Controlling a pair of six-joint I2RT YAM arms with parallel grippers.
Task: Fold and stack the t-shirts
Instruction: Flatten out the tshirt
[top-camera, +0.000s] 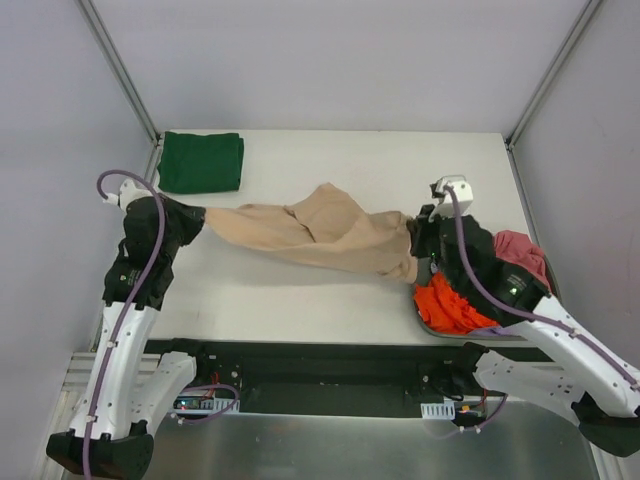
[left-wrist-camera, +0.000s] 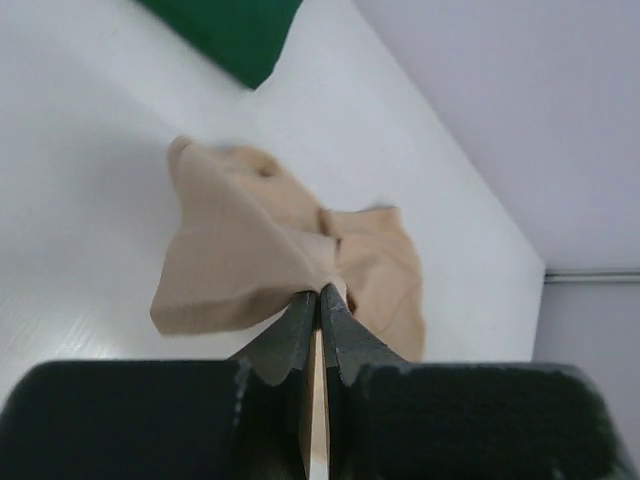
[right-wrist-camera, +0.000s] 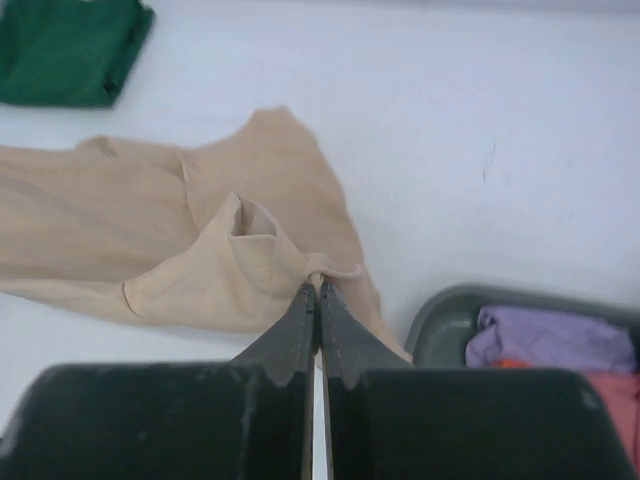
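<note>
The beige t-shirt (top-camera: 320, 235) hangs stretched across the middle of the table between both grippers. My left gripper (top-camera: 200, 216) is shut on its left end; the left wrist view shows the cloth (left-wrist-camera: 240, 250) pinched at the fingertips (left-wrist-camera: 320, 292). My right gripper (top-camera: 415, 240) is shut on its right end, the cloth (right-wrist-camera: 200, 240) bunched at the tips (right-wrist-camera: 317, 288). A folded dark green t-shirt (top-camera: 201, 161) lies at the far left corner. Orange-red (top-camera: 448, 305), pink (top-camera: 522, 250) and lilac (right-wrist-camera: 545, 338) shirts lie in the grey tub.
The grey oval tub (right-wrist-camera: 440, 320) sits at the near right, under my right arm. The table's right edge (top-camera: 520, 190) runs beside it. White walls enclose the table on three sides.
</note>
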